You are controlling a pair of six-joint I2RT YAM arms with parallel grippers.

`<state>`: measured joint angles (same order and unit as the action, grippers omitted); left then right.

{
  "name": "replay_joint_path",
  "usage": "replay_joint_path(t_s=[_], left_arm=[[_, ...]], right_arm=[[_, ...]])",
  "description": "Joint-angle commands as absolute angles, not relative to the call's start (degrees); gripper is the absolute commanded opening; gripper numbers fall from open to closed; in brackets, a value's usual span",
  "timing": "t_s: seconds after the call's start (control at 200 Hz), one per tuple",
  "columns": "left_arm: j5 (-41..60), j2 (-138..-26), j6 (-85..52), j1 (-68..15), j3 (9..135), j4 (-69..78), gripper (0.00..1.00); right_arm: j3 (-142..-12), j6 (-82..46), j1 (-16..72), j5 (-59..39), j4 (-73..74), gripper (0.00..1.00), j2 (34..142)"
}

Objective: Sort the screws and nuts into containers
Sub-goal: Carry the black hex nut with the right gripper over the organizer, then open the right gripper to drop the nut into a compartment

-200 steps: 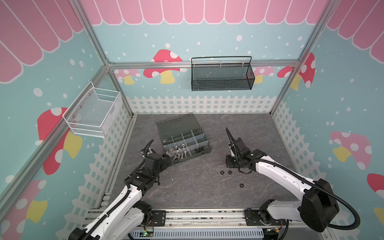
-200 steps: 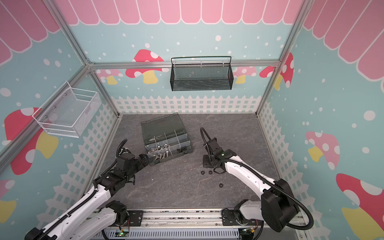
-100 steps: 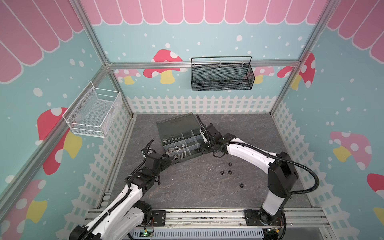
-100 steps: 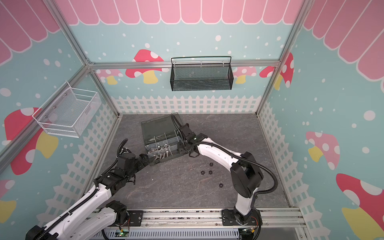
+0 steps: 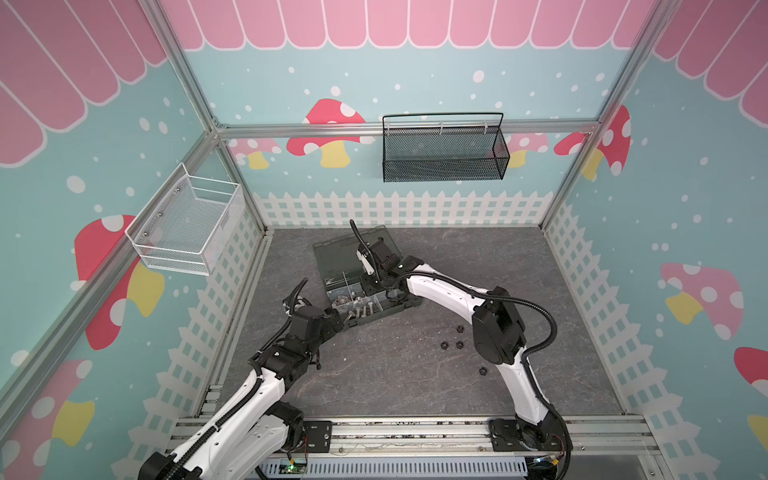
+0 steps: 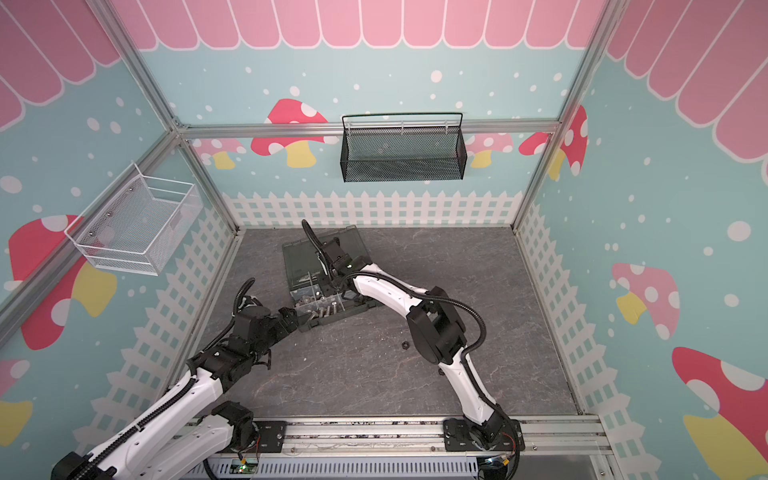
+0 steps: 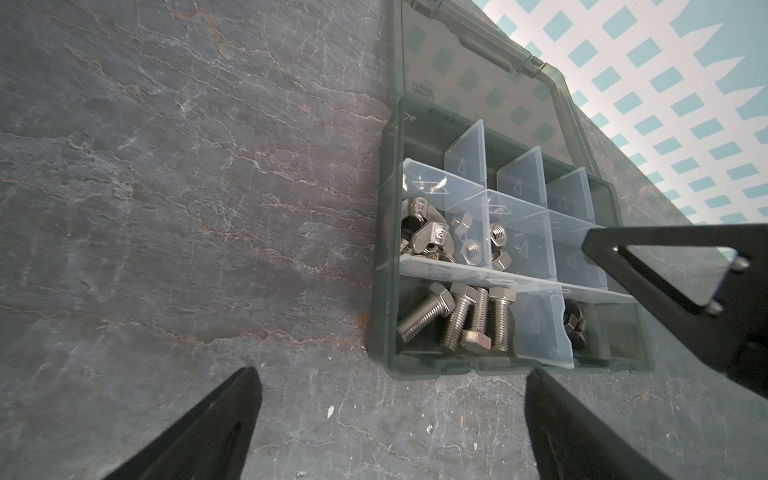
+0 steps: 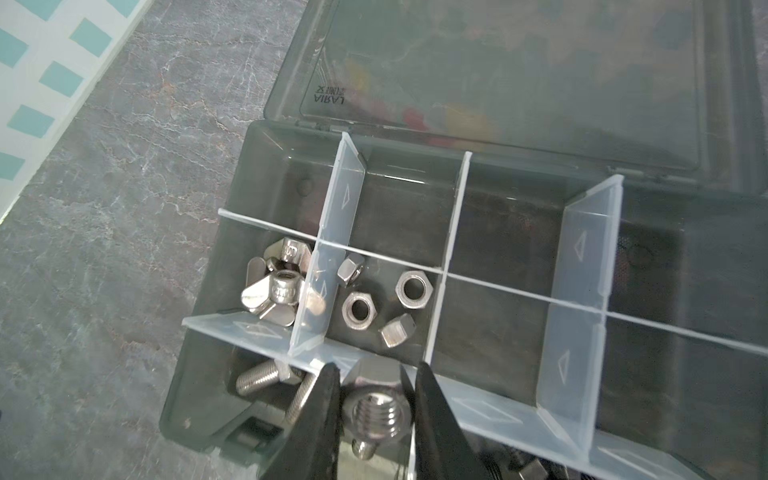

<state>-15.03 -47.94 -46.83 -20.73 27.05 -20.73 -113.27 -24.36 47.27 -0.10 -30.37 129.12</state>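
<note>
Over the open organizer box [image 5: 340,253] toward the back of the grey surface [image 5: 415,382], the right hand [image 8: 376,368] hangs above the front row of containers [image 8: 490,324]. It is clenched to a narrow gap, with a silver hex nut, its threaded hole showing, between its fingers [image 8: 320,415]; whether that nut is gripped or merely lies below cannot be told. Silver screws [image 7: 457,320] lie heaped in the front corner compartment on the left arm's side, and black nuts [image 7: 575,326] sit in the compartment next along that row. Behind the clear dividers [image 8: 345,195], wing nuts [image 8: 278,286] and silver hex nuts [image 8: 357,309] fill two neighbouring middle-row compartments. The smoky lid [image 8: 540,83] lies open behind them. The left hand [image 7: 392,374] hovers low, released, fingers spread wide, just beside the box's near corner. Four loose black nuts [image 5: 459,344] rest on the surface to the right of the box, well apart from it, near the right arm's elbow. A white wire basket [image 5: 187,228] and a black mesh basket [image 5: 444,162] hang on the walls.
</note>
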Motion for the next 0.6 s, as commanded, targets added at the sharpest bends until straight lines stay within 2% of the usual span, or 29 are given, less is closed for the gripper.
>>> replay_joint_path(t_s=[0.0, 0.065, 0.22, 0.33, 0.47, 0.595], left_arm=[[-14.74, -47.12, -48.49, -20.48, 26.02, -20.28, 1.0], [-14.69, -46.98, -48.52, -20.49, 25.76, -20.32, 1.0], [-14.67, -46.51, -48.51, -20.52, 25.66, -20.62, 1.0], [-14.72, -46.35, -48.52, -20.48, 25.66, -20.58, 1.0], [-14.82, -46.66, -48.52, -20.53, 25.84, -20.59, 1.0], [-14.72, -46.85, -48.45, -20.48, 26.02, -20.57, 1.0]], right_arm=[[-117.04, -22.94, 47.7, -0.35, -30.76, 0.06, 132.4], [-118.67, -22.85, 47.66, -0.69, -30.89, 0.11, 134.17], [-120.99, -22.76, 47.72, -1.26, -30.92, 0.3, 136.7], [-121.31, -22.51, 47.69, -1.11, -30.94, 0.39, 136.8], [-121.35, -22.07, 47.71, -0.35, -31.03, 0.45, 135.69], [-121.21, -22.31, 47.72, 0.68, -31.59, 0.45, 134.0]])
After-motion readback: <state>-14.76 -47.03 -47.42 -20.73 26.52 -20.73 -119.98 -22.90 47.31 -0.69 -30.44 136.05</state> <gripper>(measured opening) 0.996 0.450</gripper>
